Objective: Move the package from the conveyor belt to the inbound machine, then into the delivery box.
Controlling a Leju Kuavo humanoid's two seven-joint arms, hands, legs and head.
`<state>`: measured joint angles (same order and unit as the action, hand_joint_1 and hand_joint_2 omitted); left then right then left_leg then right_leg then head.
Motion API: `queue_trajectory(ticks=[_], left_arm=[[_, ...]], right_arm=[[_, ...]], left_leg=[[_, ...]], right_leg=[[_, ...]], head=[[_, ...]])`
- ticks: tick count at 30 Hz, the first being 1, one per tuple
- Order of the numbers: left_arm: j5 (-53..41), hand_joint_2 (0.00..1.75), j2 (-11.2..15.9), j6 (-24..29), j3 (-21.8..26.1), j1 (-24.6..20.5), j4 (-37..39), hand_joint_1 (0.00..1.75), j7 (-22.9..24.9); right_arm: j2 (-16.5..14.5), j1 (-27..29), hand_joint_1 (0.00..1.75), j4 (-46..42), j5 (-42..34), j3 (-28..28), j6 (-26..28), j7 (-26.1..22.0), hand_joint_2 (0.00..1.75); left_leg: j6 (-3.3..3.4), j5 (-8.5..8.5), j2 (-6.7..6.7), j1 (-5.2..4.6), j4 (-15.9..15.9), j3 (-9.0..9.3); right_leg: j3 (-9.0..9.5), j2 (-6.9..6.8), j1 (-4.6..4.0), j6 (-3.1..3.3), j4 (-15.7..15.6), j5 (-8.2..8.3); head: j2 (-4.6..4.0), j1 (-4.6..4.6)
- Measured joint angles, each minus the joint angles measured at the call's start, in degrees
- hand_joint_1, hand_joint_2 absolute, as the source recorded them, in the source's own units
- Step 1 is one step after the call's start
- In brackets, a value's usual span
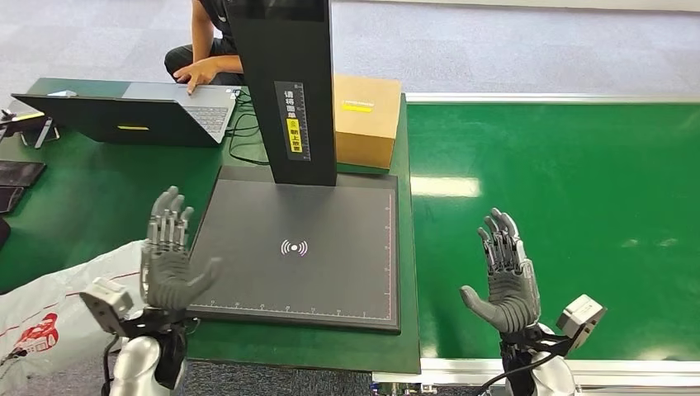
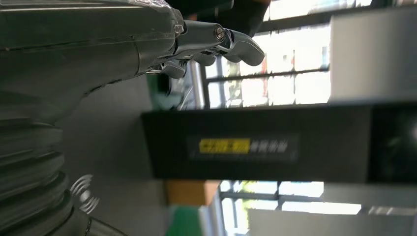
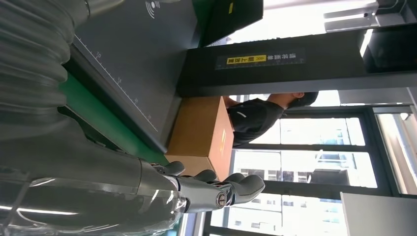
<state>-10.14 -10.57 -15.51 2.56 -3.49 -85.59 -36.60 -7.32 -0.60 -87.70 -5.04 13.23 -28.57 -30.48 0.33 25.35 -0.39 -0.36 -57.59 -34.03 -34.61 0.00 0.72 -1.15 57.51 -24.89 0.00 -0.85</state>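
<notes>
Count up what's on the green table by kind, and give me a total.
Scanner machine: 1
Cardboard box: 1
Laptop: 1
Dark flat devices at the table's left edge: 2
White plastic bag: 1
Total: at least 6

Both robot hands, left and right, hover open and hold nothing.

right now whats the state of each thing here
left hand: open, raised, holding nothing
right hand: open, raised, holding nothing
conveyor belt: bare, no package on it
scanner plate: bare
cardboard box: closed, behind the scanner post
laptop: open

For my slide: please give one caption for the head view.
Both hands, left and right, raised open beside the scanner plate.
</notes>
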Motion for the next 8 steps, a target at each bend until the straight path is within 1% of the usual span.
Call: queue_trajectory(ticks=[5, 8], left_arm=[[-1.1, 1.75, 0.08, -5.36, -2.16, -0.5, 3.48, 0.0, 1.66], [-0.41, 1.75, 0.08, -6.84, -2.49, -0.69, 4.69, 0.0, 2.3]], right_arm=[[0.36, -0.46, 0.0, 1.19, 0.31, -0.36, -0.53, -0.45, 1.75], [0.55, -0.56, 0.0, 1.67, 0.37, -0.62, -0.76, -0.56, 1.75]], left_leg=[[0.0, 0.0, 0.0, 0.01, 0.0, -0.01], [0.0, 0.0, 0.0, 0.01, 0.01, -0.01]], right_leg=[[-0.01, 0.0, -0.01, 0.02, 0.0, -0.01], [-0.01, 0.0, -0.01, 0.02, 0.0, -0.01]], head=[[0.0, 0.0], [0.0, 0.01]])
